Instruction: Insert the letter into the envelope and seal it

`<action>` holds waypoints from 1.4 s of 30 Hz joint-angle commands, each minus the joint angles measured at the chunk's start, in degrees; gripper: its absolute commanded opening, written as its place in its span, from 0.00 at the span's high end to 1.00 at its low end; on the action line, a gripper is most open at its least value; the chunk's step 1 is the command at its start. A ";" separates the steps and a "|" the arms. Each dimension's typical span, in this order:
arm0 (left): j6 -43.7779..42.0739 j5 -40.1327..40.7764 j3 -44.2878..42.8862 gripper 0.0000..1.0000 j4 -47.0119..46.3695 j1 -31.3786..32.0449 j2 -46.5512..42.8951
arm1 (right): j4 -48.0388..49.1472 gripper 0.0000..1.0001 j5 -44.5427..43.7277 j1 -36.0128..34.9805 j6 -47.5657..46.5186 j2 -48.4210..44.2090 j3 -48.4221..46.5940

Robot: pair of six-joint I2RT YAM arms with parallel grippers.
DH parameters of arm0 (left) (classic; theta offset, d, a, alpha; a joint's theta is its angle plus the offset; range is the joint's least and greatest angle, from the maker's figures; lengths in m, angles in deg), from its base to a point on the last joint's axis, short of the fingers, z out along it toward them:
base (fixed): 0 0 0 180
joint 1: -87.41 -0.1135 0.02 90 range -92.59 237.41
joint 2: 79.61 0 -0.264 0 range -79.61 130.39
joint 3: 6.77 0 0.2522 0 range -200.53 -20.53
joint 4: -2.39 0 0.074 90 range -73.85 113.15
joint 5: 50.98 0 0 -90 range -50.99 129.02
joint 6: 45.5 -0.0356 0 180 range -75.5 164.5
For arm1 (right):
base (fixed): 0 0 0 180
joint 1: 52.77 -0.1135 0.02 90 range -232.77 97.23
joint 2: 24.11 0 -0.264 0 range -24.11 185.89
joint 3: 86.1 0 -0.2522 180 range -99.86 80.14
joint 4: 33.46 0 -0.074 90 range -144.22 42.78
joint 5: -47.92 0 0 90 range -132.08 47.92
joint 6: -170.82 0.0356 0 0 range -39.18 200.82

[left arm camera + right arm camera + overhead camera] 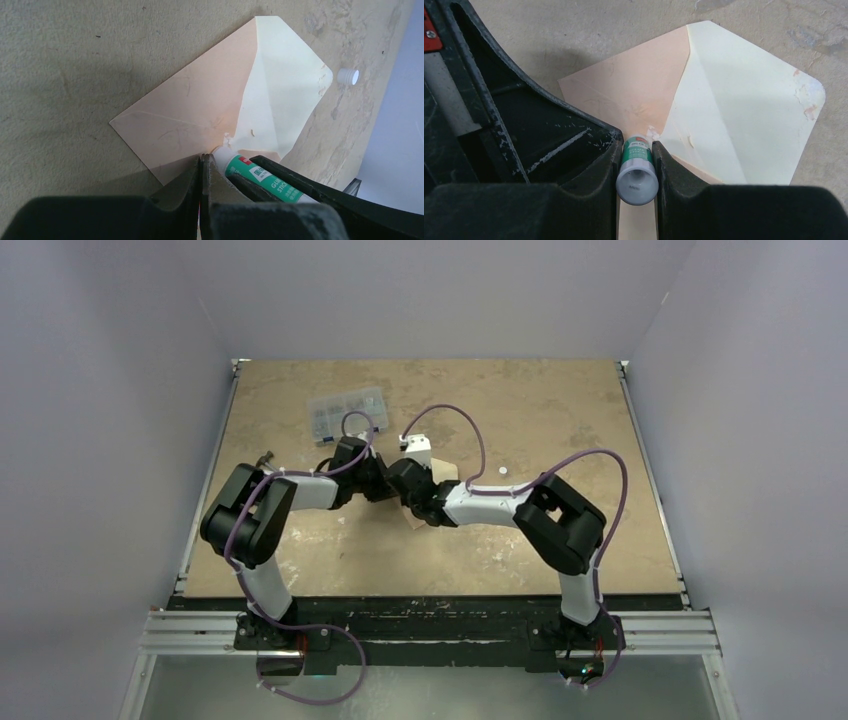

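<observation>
The salmon envelope (pixel 200 115) lies flat at the middle of the tabletop (pixel 75 50), its cream flap (pixel 285 95) open and scuffed at the rounded tip. The right hand (pixel 637 146) clamps a green glue stick (pixel 637 175); the left hand (pixel 201 162) is pinched closed.

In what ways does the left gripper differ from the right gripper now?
The right gripper is shut on a glue stick; the left gripper seems to hold nothing. The right gripper's fingers stand apart around the stick; the left gripper's fingers meet. Both are low over the middle of the envelope.
</observation>
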 commanded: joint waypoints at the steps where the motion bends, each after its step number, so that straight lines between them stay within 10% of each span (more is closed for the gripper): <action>1: -1.57 4.24 -0.05 1.00 5.95 -0.17 1.31 | -7.80 1.00 2.06 0.64 -0.54 -2.41 3.52; 23: -2.17 3.63 -1.72 1.00 7.07 -0.18 3.33 | -11.78 1.00 -1.28 2.05 0.76 3.83 -3.12; 42: -0.74 4.96 -1.09 1.00 6.25 -0.09 3.26 | -5.30 1.00 14.01 1.26 -6.32 -5.51 4.24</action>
